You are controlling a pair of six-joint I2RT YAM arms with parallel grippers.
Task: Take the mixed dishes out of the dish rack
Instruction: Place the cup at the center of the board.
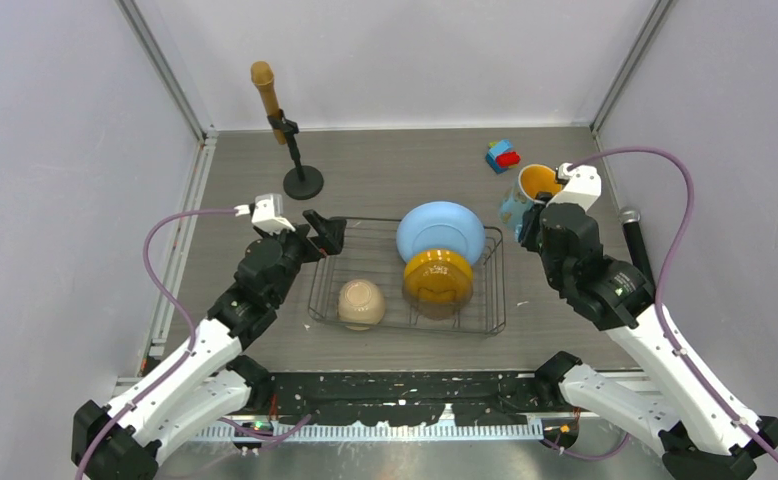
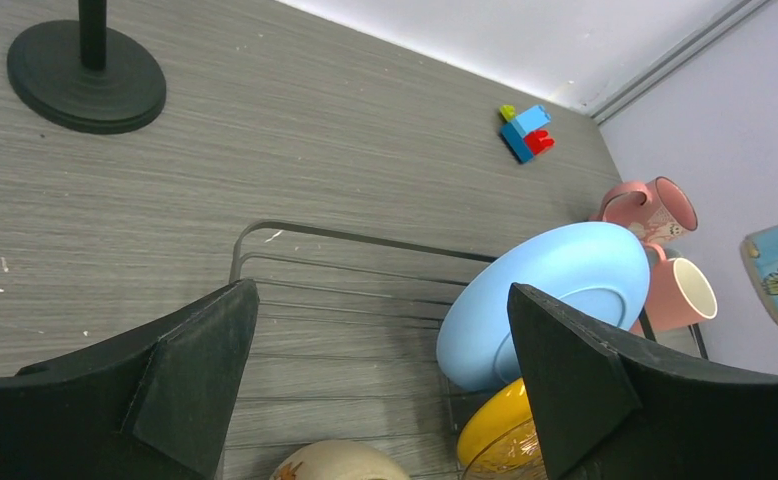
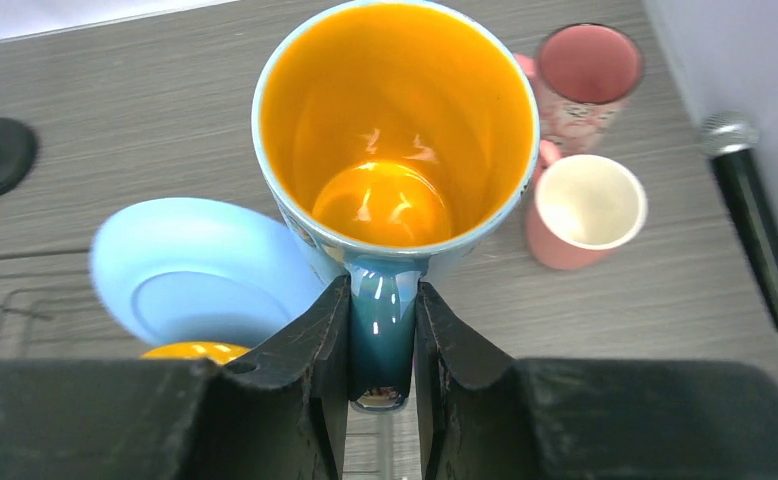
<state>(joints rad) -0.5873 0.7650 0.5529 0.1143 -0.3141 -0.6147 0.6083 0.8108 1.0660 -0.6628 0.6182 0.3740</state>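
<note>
The right gripper [image 3: 381, 300] clamped the handle of the blue, orange-lined ceramic mug [image 3: 395, 120], right of the dark wire dish rack [image 1: 370, 255]. The left gripper [image 2: 380, 310] hung released over the rack's far-left corner; a round light-blue plate [image 1: 440, 232] stood inside.

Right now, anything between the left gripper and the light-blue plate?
Nothing visible. The left gripper, open at the dish rack's far-left corner, faces the light-blue plate across bare rack wires. The beige bowl sits nearer the robot, off that line; the yellow plate stands on the blue plate's near side.
</note>
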